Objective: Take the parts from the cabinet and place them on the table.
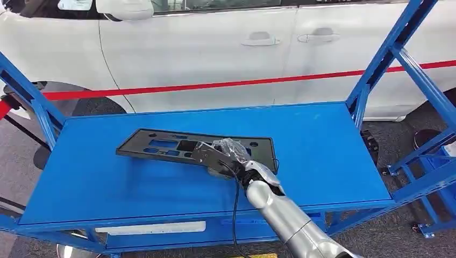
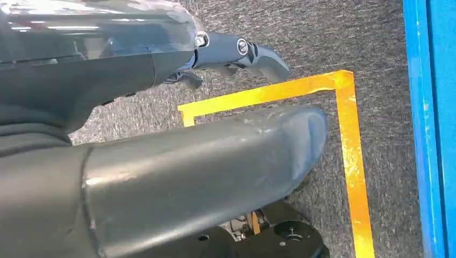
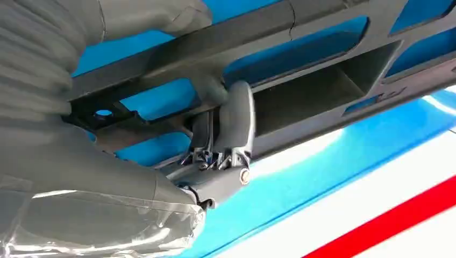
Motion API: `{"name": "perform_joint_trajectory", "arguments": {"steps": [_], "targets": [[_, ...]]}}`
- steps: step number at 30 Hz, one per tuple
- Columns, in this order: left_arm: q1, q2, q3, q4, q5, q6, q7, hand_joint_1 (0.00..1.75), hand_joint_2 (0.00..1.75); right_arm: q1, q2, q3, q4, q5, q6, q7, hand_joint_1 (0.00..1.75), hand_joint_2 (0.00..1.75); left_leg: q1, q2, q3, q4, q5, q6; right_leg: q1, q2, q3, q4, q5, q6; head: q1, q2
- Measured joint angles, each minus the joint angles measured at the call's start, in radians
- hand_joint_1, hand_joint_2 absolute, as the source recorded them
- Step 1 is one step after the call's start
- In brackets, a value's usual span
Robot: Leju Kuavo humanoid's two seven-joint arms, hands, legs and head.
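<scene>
Flat black plastic part (image 1: 177,146) with cut-outs lies on blue table (image 1: 322,150).

I see the part (image 1: 183,146) lying flat mid-desk (image 1: 322,145), my right hand (image 1: 223,156) on its near edge, a car (image 1: 215,48) behind the desk.

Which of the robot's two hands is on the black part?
The right hand: its fingers grip the black part on the blue table. The left hand hangs over grey floor, holding nothing.
</scene>
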Motion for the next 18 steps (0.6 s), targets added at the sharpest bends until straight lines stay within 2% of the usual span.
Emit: {"name": "perform_joint_trajectory", "arguments": {"steps": [1,2,3,4,5,9,14,18], "targets": [[0.001,0.000,0.000,0.000,0.006,0.000,-0.003,0.00,0.00,0.003,-0.001,-0.002,-0.009,-0.005,-0.002,-0.005,0.54,1.75,0.000,0.000,0.000,0.000,0.000,0.000,0.000,0.000,0.000,0.000,0.000,0.000,0.000,0.000],[0.002,0.000,-0.002,0.000,0.012,0.000,-0.006,0.00,0.00,0.007,-0.003,-0.006,-0.021,-0.011,-0.003,-0.009,0.51,1.75,0.000,0.000,0.000,0.000,0.000,0.000,0.000,0.000,0.000,0.000,0.000,0.000,0.000,0.000],[0.003,0.000,-0.003,0.000,0.017,0.000,-0.009,0.00,0.00,0.013,-0.004,-0.008,-0.037,-0.020,-0.003,-0.011,0.70,1.75,0.000,0.000,0.000,0.000,0.000,0.000,0.000,0.000,0.000,0.000,0.000,0.000,0.000,0.000],[0.004,0.000,-0.004,0.000,0.022,0.000,-0.010,0.00,0.00,0.020,-0.006,-0.010,-0.052,-0.026,-0.003,-0.011,1.61,1.75,0.000,0.000,0.000,0.000,0.000,0.000,0.000,0.000,0.000,0.000,0.000,0.000,0.000,0.000],[0.006,0.000,-0.007,0.000,0.029,0.002,-0.010,0.00,0.00,0.028,-0.008,-0.011,-0.069,-0.034,-0.002,-0.013,1.75,1.75,0.000,0.000,0.000,0.000,0.000,0.000,0.000,0.000,0.000,-0.001,0.000,0.000,0.000,0.000],[0.013,0.000,-0.017,0.000,0.056,0.003,-0.024,0.00,0.00,0.052,-0.020,-0.023,-0.155,-0.107,0.003,-0.054,1.75,1.75,0.000,0.000,-0.001,0.000,-0.001,0.000,0.000,0.000,-0.001,-0.001,0.000,0.000,0.000,0.000],[0.021,0.000,-0.026,0.000,0.075,0.016,-0.035,0.00,0.00,0.056,-0.042,-0.084,-0.274,-0.235,-0.006,-0.110,1.75,1.75,0.000,0.000,-0.001,0.000,-0.001,0.000,0.000,0.000,-0.001,-0.001,0.000,0.000,0.000,0.000],[0.029,0.000,-0.030,0.000,0.077,0.021,-0.036,0.00,0.00,0.058,-0.059,-0.115,-0.319,-0.256,-0.016,-0.135,1.75,1.75,0.000,0.000,-0.001,0.000,-0.001,0.000,0.000,0.001,-0.001,-0.001,0.000,0.000,0.000,0.000]]}}
